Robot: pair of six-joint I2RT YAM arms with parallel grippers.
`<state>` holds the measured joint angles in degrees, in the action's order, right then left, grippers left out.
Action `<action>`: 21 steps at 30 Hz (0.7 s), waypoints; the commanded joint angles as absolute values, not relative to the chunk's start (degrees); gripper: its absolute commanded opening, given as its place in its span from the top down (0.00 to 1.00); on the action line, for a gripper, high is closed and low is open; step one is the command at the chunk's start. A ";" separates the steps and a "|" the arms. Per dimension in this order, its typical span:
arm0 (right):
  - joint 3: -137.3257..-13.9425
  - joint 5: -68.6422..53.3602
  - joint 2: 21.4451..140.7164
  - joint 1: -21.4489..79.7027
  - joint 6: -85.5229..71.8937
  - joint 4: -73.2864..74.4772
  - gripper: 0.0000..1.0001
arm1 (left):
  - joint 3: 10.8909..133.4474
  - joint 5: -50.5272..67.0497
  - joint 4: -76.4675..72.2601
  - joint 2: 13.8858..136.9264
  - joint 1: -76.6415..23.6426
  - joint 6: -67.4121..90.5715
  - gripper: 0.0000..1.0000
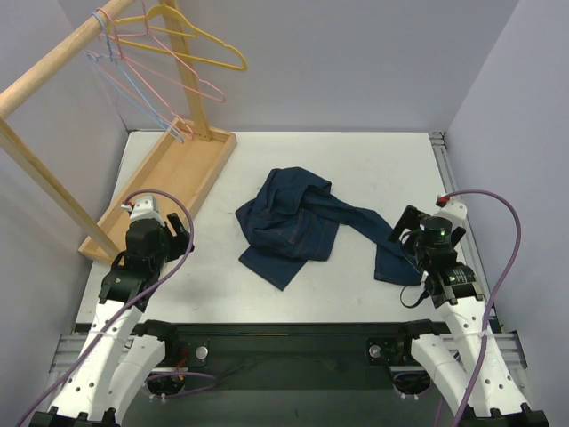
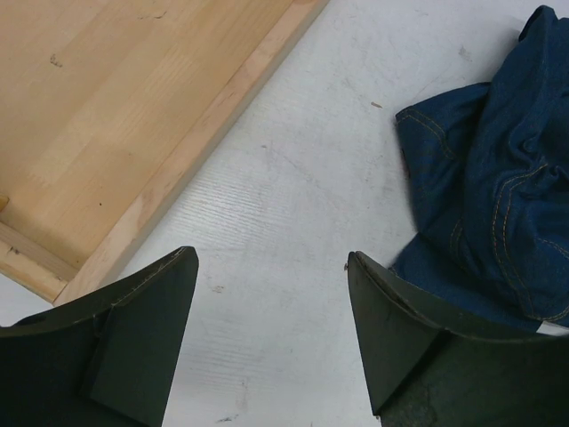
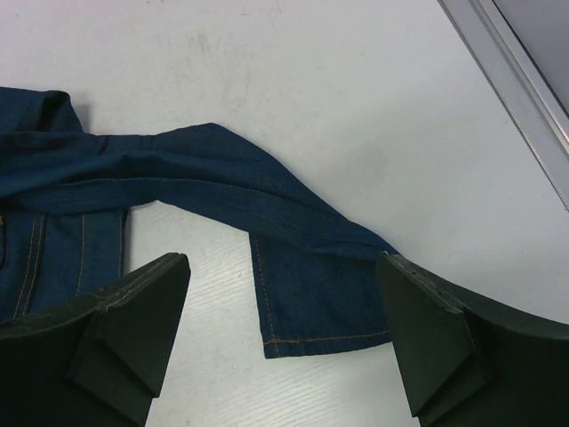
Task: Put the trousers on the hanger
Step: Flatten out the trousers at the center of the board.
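Observation:
The trousers (image 1: 293,222) are dark navy jeans lying crumpled in the middle of the white table, with one leg stretched out to the right. Its hem (image 3: 324,334) lies flat on the table below my right fingers. My right gripper (image 1: 411,229) (image 3: 283,260) is open and empty above that leg end. My left gripper (image 1: 156,218) (image 2: 271,267) is open and empty over bare table, with the trousers (image 2: 498,196) to its right. The light-blue hanger (image 1: 147,102) hangs on the wooden rod at the far left, among the other hangers.
A wooden rack stands at the far left, with a flat base (image 1: 169,178) (image 2: 107,116) and a slanting rod (image 1: 62,58). A yellow hanger (image 1: 200,40) and pink hangers (image 1: 182,76) hang on the rod. A metal rail (image 3: 516,71) runs along the table's right edge.

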<state>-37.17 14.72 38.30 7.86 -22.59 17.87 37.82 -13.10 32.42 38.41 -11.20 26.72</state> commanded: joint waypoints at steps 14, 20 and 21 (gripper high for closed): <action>-32.26 14.24 42.36 -2.10 -31.46 22.15 0.01 | 37.44 1.64 10.84 55.53 -24.34 30.67 0.23; -31.03 9.76 45.79 -7.90 -33.13 23.02 0.01 | 40.24 9.75 0.98 68.89 -26.98 32.78 0.18; -30.76 9.32 46.40 -8.87 -33.31 23.20 0.01 | 40.78 10.97 0.79 70.39 -27.16 32.96 0.16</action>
